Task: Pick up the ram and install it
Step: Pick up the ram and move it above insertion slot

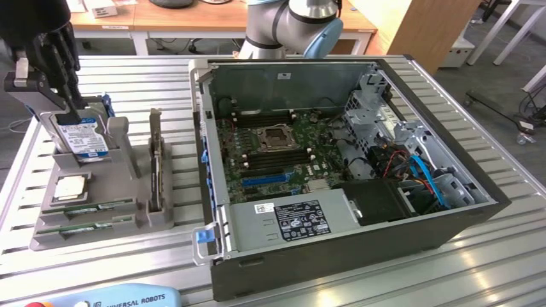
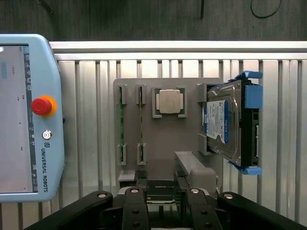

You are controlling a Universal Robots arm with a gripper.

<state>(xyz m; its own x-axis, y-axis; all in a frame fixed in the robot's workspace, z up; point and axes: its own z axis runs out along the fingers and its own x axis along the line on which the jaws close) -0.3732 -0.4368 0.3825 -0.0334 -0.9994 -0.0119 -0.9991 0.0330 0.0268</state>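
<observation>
The ram [image 1: 85, 208] stands on edge in the holder [image 1: 51, 242] at the exterior view's lower left, just beside the CPU [image 1: 70, 186]. The gripper [image 2: 159, 182] hovers by the hard drive [image 1: 84, 137], jaws apart. A good pick probably means centring over one stick, squaring the jaws to its flat faces and descending straight.

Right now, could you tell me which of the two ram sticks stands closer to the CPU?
The ram stick in the slot right beside the CPU; the other ram stick stands one slot farther off, toward the pendant.
</observation>
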